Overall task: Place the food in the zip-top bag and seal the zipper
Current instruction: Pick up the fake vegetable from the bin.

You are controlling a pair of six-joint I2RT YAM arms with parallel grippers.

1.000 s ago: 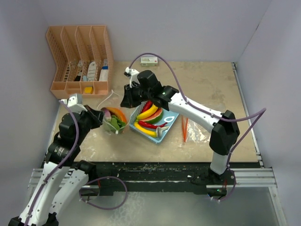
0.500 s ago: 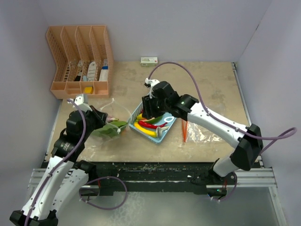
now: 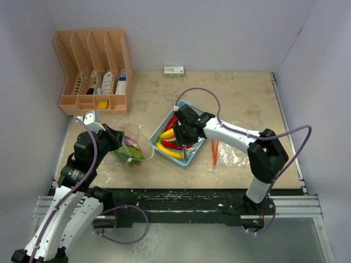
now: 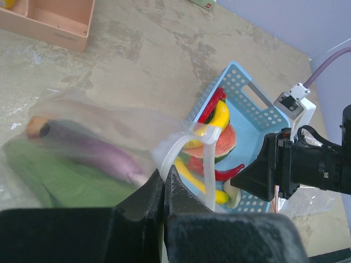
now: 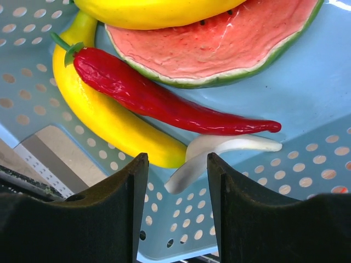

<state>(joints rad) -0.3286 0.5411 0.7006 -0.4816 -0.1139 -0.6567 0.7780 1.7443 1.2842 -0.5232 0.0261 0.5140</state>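
My left gripper (image 4: 164,176) is shut on the rim of the clear zip-top bag (image 4: 109,126), holding its mouth up toward the basket. A purple piece (image 4: 93,150) and green pieces (image 4: 49,175) lie inside the bag (image 3: 130,152). The light-blue basket (image 3: 189,159) holds yellow bananas (image 5: 109,120), a red chilli (image 5: 164,101), a watermelon slice (image 5: 219,44) and a white piece (image 5: 219,149). My right gripper (image 5: 175,164) is open, low in the basket, its fingers on either side of the white piece's end. It also shows in the top view (image 3: 186,133).
An orange desk organizer (image 3: 93,71) stands at the back left. A small box (image 3: 174,70) lies by the back wall. A second clear bag with an orange strip (image 3: 225,150) lies right of the basket. Walls close in on three sides.
My right gripper has moved from above the bag back to the right and down into the basket. My left gripper still holds the bag, which has shifted slightly.
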